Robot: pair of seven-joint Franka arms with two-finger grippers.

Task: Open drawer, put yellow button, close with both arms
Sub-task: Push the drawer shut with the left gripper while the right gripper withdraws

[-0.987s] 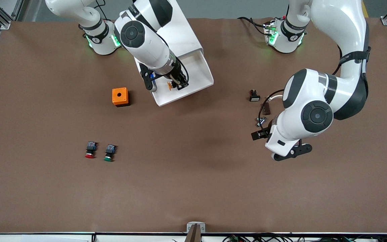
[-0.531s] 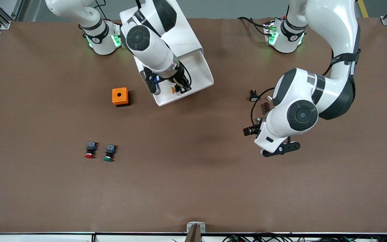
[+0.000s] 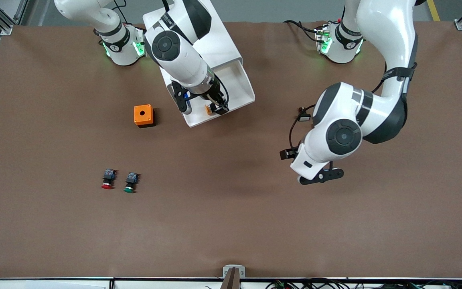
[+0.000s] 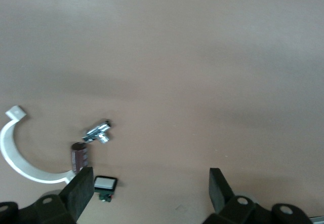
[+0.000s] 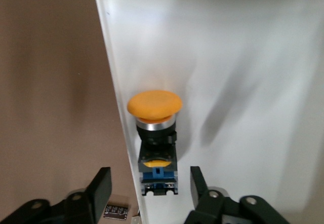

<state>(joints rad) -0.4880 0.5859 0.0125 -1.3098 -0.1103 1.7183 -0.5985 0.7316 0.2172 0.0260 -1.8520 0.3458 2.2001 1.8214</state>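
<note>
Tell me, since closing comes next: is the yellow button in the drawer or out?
In. The yellow button lies inside the open drawer, against its front wall, with the open right gripper around its rear block.

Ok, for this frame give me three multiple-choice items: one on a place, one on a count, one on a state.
1. Where does the yellow button lie?
A. in the open drawer
B. on the orange box
C. beside the green button

2. How many buttons lie together on the bare table, nearer the front camera than the orange box?
A. one
B. two
C. four

3. What is the right tool doing?
A. open over the yellow button
B. shut on it
C. shut on the drawer front

Answers: 1 A, the right wrist view shows it on the white drawer floor by the wall. 2 B, the red button and the green one. 3 A, its fingers stand apart on either side of the button.
</note>
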